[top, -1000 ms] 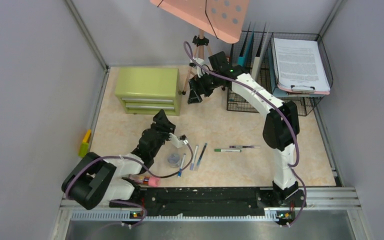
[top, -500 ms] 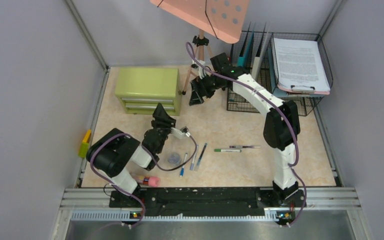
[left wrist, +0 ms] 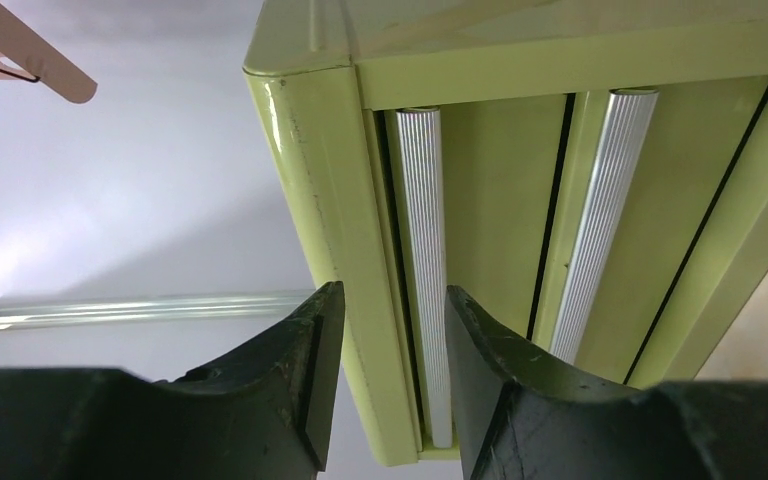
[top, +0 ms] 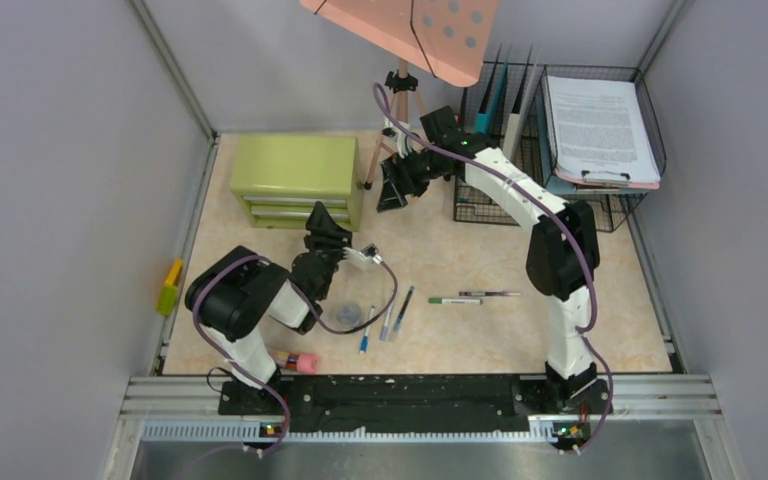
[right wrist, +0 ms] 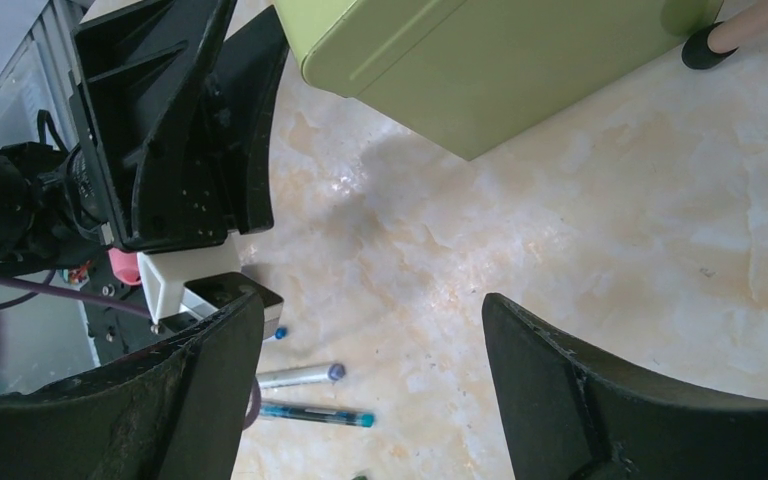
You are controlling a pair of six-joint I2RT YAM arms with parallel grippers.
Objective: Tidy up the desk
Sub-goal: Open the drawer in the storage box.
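Green cabinet point(top: 295, 165) shut, pens point(top: 390, 315) loose on counter point(top: 480, 340): little done. Left gripper point(left wrist: 390, 330) half-open at handle point(left wrist: 422, 220); right gripper point(right wrist: 370, 320) wide, empty.

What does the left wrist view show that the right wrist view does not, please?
Only the left wrist view: two ribbed silver drawer handles. Only the right wrist view: pens lying on the marbled desk, and a stand's black-tipped foot. Both: the green cabinet and the open left pincer.
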